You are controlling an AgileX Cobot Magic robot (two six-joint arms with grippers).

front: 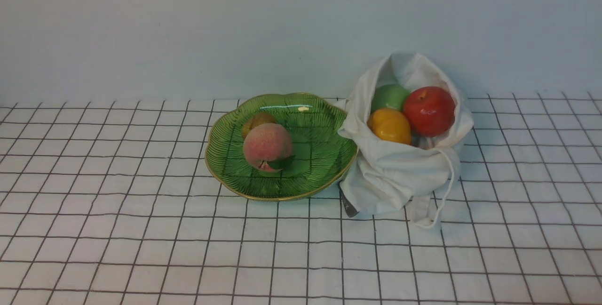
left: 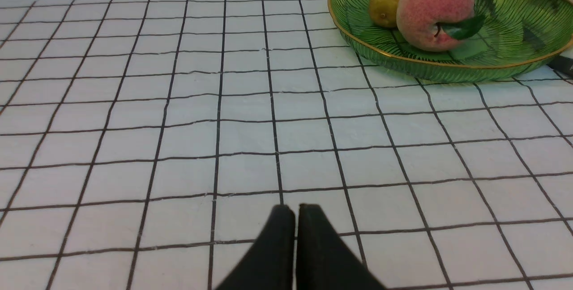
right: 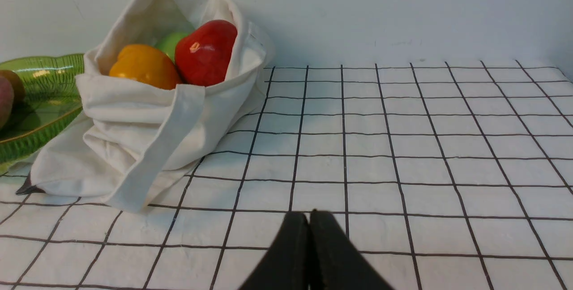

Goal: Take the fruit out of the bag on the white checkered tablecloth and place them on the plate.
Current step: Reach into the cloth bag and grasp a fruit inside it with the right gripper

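Front view gives me the whole layout: the white checkered tablecloth (front: pixel 141 229) covers the table, the green leaf-shaped plate (front: pixel 324 149) sits near the middle, and the off-white bag (front: pixel 395 178) slumps against the plate's right edge, touching it. The bag's mouth is open towards me, and three fruits sit packed together inside it: the red apple (front: pixel 429 110) on the right, the orange-yellow fruit (front: pixel 389 126) at front left, touching the apple, and the light green fruit (front: pixel 389 98) tucked behind both. On the plate I see a pink peach (front: pixel 267 146) with a dark leaf, and a smaller brownish-yellow fruit (front: pixel 256 121) half hidden just behind it. Through the left wrist camera, the left gripper (left: pixel 295 211) has its two black fingers pressed together with only a hairline between them. It holds nothing and points across bare tablecloth, well apart from the plate. Its tips do not touch the cloth. Through the right wrist camera, the right gripper (right: pixel 309 218) is the same: fingers together, nothing between them, low over the checkered squares. The bag lies well apart from it, and a flat cloth strap (right: pixel 156 147) hangs down the bag's front onto the tablecloth. From that angle the apple stands highest in the bag's mouth, leaning on the rolled-down rim.
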